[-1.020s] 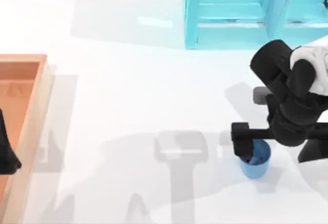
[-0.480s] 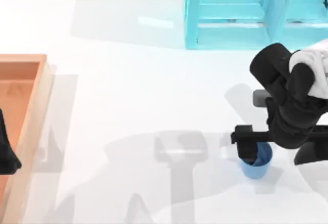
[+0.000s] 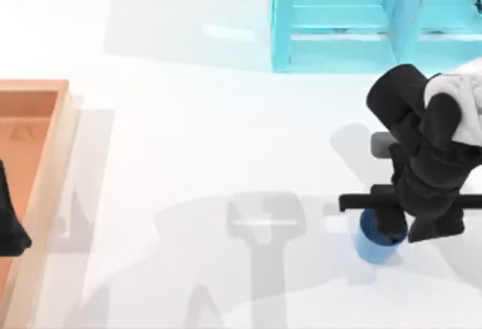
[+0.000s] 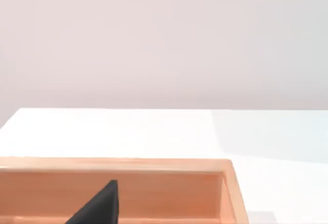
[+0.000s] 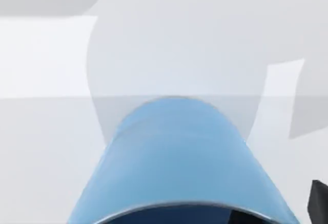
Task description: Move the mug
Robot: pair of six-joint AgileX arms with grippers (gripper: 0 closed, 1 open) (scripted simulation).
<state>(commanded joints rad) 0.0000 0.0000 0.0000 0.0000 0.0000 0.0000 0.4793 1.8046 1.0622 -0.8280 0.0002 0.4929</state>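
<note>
The mug [image 3: 370, 245], a small blue cup, stands upright on the white table at the front right. My right gripper [image 3: 407, 227] points down over the mug's right rim and is shut on the mug, with the rim wall between its fingers. In the right wrist view the mug [image 5: 179, 157] sits close up, and a dark fingertip [image 5: 319, 203] shows just outside its wall. My left gripper [image 3: 9, 223] is parked at the table's left edge, over a wooden tray.
A turquoise shelf [image 3: 339, 20] stands at the back right, behind my right arm. The wooden tray [image 3: 45, 178] lies along the left edge and also shows in the left wrist view [image 4: 154, 165]. White tabletop stretches between the tray and the mug.
The right gripper's fingers have drawn together around the mug's right rim and the hand has stayed almost in place. The mug has barely moved. The left arm has stayed still.
</note>
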